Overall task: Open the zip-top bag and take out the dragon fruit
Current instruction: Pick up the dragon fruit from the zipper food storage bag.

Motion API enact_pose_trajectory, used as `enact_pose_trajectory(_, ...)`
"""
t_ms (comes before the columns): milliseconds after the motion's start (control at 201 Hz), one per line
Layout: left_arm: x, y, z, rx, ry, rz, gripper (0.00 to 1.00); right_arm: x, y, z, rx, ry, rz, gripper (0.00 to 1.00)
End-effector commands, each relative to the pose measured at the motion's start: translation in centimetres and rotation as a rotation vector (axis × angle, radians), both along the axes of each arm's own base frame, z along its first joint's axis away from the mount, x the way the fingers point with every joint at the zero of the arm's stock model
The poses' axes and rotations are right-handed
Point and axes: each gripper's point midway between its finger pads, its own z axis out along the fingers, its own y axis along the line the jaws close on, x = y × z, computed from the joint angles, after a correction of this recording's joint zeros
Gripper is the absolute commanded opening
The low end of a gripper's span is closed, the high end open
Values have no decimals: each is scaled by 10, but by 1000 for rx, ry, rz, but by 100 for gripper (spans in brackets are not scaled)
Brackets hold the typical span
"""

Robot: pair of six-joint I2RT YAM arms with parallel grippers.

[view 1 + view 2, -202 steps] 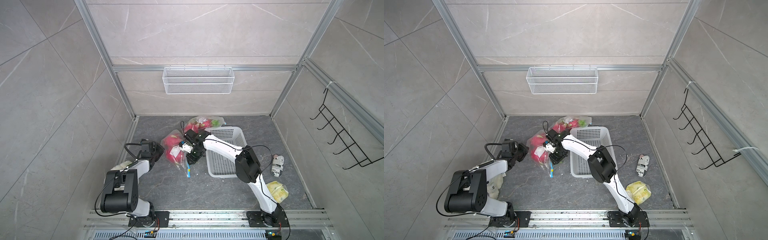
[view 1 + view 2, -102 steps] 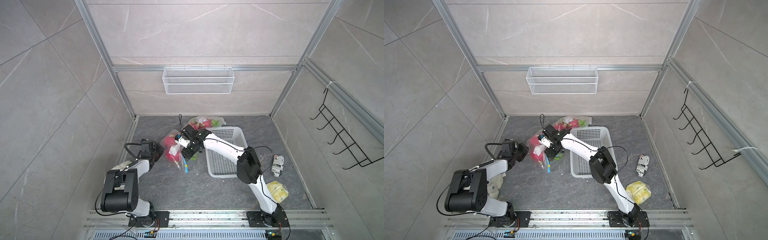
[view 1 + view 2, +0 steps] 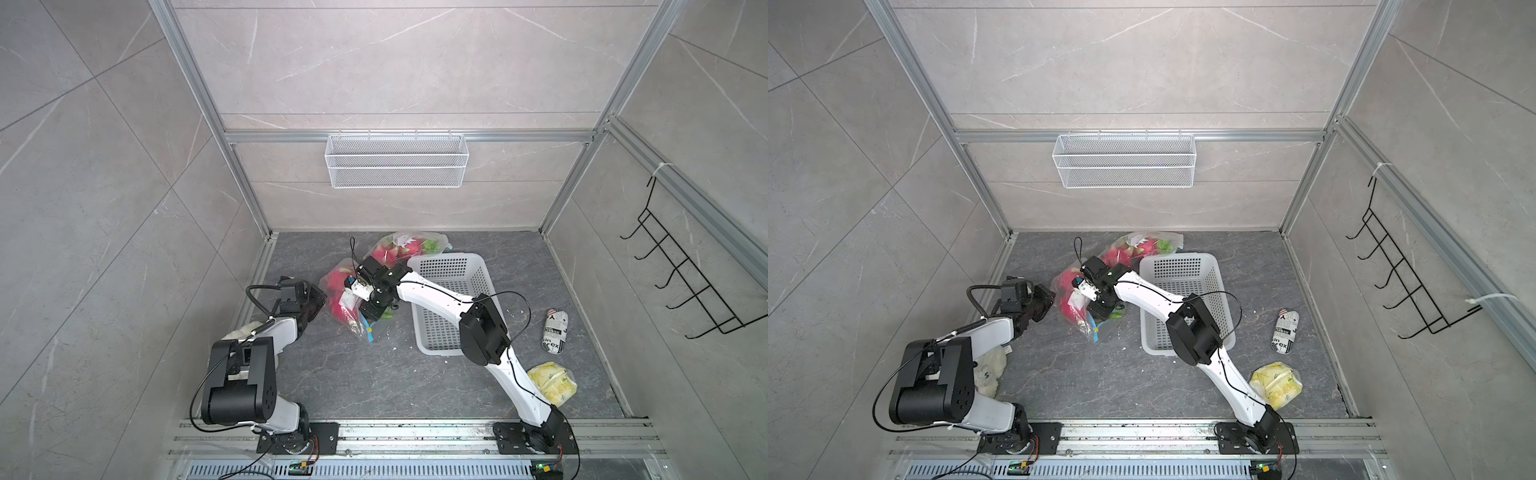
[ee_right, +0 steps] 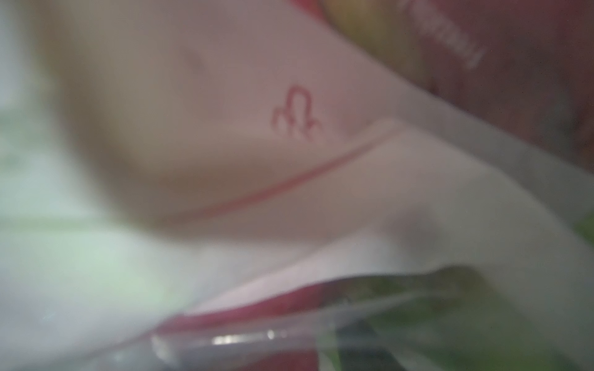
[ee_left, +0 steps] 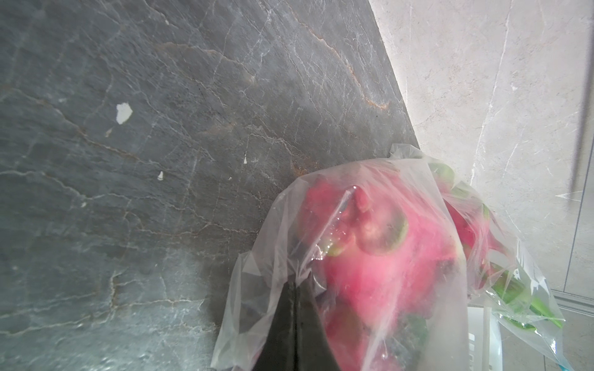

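Two clear plastic bags holding pink fruit are noted on the dark stone tabletop [image 3: 353, 386].

The zip-top bag [image 3: 341, 305] is found left of centre, between the two arms. Its blue zip strip [image 3: 368, 332] is turned toward the near edge. The dragon fruit [image 5: 379, 266] is seen inside it, magenta skin pressed against the film, with a white label [image 3: 347, 297] among the fruit. The second bag [image 3: 405, 247] is placed further back, just beside the far corner of the white basket [image 3: 446, 259].

Left hand [image 5: 294, 289]: the fingers are seen pressed together, with a fold of the bag's film pinched between them, on the side of the bag away from the basket.

Right hand [image 3: 371, 313]: it is lowered onto the bag from the basket side, near the zip end. Its fingertips are hidden by its own body in both top views. The right wrist view is blurred to pink skin, white label and clear film. How far it is spread, and whether anything is gripped, cannot be told. Green scale tips [image 3: 386, 316] are seen just beside it.

Well apart from the bags, on the right, a printed pouch [image 3: 555, 332] and a yellow packet [image 3: 552, 382] are recorded on the tabletop. A white fluffy item [image 3: 988, 370] is partly hidden under the left arm. A wire shelf [image 3: 397, 166] is fixed to the back wall.
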Motion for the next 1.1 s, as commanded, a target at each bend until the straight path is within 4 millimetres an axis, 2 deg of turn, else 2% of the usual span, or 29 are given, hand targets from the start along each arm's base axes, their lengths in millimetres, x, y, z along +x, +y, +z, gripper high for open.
enact_pose_trajectory(0, 12, 4, 17, 5, -54, -4, 1, -14, -5, -32, -83, 42, 39, 53)
enact_pose_trajectory(179, 19, 13, 20, -2, -66, 23, 1, -25, -3, -49, -144, 51, 78, 55)
enact_pose_trajectory(279, 25, 18, 23, -1, -73, 30, 1, -29, 3, -42, -84, 50, 85, 60)
enact_pose_trajectory(383, 31, 20, 24, -6, -76, 27, 1, -25, 2, -41, -91, 25, 94, 61)
enact_pose_trajectory(522, 36, 16, 24, -34, -77, 11, 1, -14, -1, -59, -173, -20, 82, 60)
enact_pose_trajectory(567, 35, 15, 23, -36, -78, 5, 1, -13, 1, -56, -179, -40, 87, 59)
enact_pose_trajectory(587, 35, 14, 23, -37, -78, 4, 1, -14, 0, -70, -200, -34, 89, 58)
enact_pose_trajectory(667, 34, 14, 23, -36, -78, 2, 1, -9, 0, -74, -211, -54, 70, 52)
enact_pose_trajectory(761, 33, 15, 26, -28, -83, 4, 0, -7, 2, -72, -206, -59, 59, 27)
enact_pose_trajectory(896, 36, 17, 30, -18, -91, 6, 0, -15, 6, -62, -163, 5, 54, 10)
enact_pose_trajectory(1010, 39, 21, 31, -9, -95, 15, 0, -22, 10, -38, -90, 108, 8, 0)
enact_pose_trajectory(1100, 42, 24, 31, 15, -93, 20, 0, -29, 15, -8, -10, 206, -41, 0)
